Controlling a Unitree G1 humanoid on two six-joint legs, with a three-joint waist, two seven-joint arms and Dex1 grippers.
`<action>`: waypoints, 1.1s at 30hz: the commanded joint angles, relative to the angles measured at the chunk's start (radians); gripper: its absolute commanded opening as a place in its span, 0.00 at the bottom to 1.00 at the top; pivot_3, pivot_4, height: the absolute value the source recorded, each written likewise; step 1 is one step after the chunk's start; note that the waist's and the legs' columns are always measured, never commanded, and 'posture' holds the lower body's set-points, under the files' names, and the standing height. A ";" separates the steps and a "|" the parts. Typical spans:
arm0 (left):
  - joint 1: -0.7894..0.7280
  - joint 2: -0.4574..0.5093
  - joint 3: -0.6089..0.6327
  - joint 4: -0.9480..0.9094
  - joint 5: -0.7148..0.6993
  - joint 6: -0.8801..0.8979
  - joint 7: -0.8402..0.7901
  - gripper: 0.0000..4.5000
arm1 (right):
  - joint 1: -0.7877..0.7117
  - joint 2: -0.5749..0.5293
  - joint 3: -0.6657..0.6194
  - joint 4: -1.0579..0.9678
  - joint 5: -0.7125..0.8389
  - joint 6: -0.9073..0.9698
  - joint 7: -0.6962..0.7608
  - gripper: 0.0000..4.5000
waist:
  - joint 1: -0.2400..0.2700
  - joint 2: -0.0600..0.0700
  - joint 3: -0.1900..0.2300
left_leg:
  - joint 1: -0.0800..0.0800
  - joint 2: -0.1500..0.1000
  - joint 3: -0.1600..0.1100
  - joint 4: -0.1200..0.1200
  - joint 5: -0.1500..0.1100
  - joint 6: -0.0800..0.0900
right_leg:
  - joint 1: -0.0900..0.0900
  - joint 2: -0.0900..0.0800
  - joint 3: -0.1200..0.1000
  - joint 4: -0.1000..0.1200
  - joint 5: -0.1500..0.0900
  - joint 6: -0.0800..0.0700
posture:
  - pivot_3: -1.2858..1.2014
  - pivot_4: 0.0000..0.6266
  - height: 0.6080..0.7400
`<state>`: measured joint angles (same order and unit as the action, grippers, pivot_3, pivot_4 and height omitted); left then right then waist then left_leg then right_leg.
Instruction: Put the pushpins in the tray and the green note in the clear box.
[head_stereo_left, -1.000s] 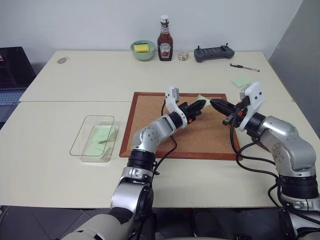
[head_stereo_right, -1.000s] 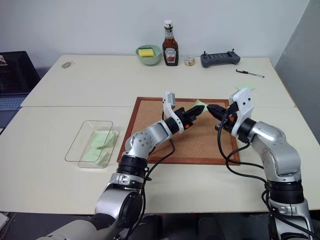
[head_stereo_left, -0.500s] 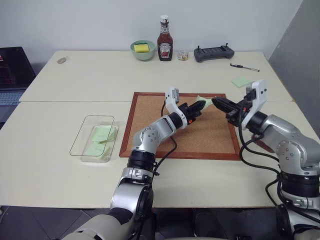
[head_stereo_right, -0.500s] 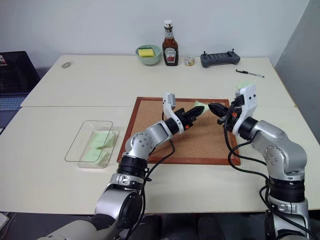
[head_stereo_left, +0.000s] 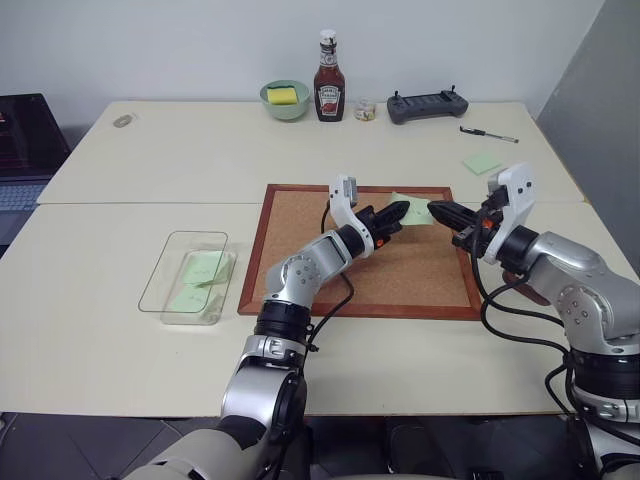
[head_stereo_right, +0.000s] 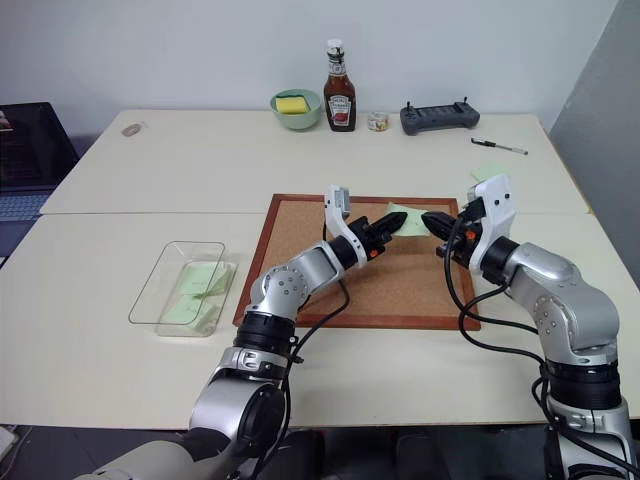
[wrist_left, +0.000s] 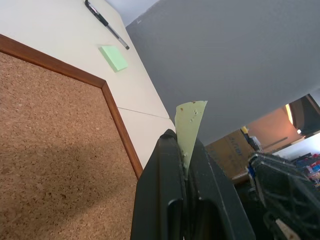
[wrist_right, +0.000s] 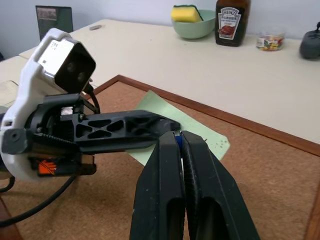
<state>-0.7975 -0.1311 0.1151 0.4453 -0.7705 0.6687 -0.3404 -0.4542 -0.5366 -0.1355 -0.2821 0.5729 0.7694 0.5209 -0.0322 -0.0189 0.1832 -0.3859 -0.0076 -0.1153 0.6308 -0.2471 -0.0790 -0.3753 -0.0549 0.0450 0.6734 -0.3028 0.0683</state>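
The green note is pinched by one end in my shut left gripper, held a little above the far right part of the corkboard. Small pin holes show in the note. My right gripper is shut just beside the note's free end, with a small blue bit, seemingly a pushpin, between its tips. The clear box lies left of the corkboard with green slips inside. A dark reddish-brown edge, likely the tray, peeks from under my right forearm.
At the table's far side stand a ketchup bottle, a green bowl with a sponge, a black controller and a pen. A green sticky pad lies at the right. A laptop sits at the far left.
My right wrist has rolled a little and its tip has drawn slightly right of the note. The left gripper has kept still, but the note's free end has spread out.
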 joint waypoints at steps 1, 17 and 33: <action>0.005 -0.073 0.002 -0.013 -0.001 -0.012 -0.008 0.01 | -0.010 -0.012 -0.056 -0.023 0.007 -0.036 -0.001 0.00 | 0.001 0.000 0.000 | 0.000 0.000 0.000 0.000 0.000 0.000 | 0.000 0.000 0.000 0.000 0.000 0.000 | 0.52 0.24 1.00; 0.102 -0.001 -0.088 -0.192 0.085 0.018 -0.039 0.01 | 0.367 -0.377 -0.233 0.044 -0.227 -0.249 0.154 0.00 | 0.001 -0.001 0.000 | -0.002 0.000 0.001 0.000 0.000 0.000 | 0.000 0.000 0.000 -0.001 0.000 0.000 | 0.52 0.24 1.00; 0.106 -0.014 -0.074 -0.195 0.108 0.015 -0.029 0.00 | 0.378 -0.442 -0.106 0.253 -0.422 -0.344 0.183 0.11 | 0.001 -0.001 0.000 | 0.002 0.000 0.003 0.001 0.000 -0.001 | 0.002 0.000 0.002 -0.001 0.000 0.000 | 0.52 0.24 1.00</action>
<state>-0.6854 -0.1273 0.0408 0.2938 -0.6619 0.6905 -0.3627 -0.0610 -0.9611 -0.2334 -0.0293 0.1668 0.4530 0.7002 -0.0316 -0.0197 0.1836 -0.3842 -0.0071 -0.1123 0.6313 -0.2465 -0.0800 -0.3734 -0.0549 0.0471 0.6727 -0.3028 0.0686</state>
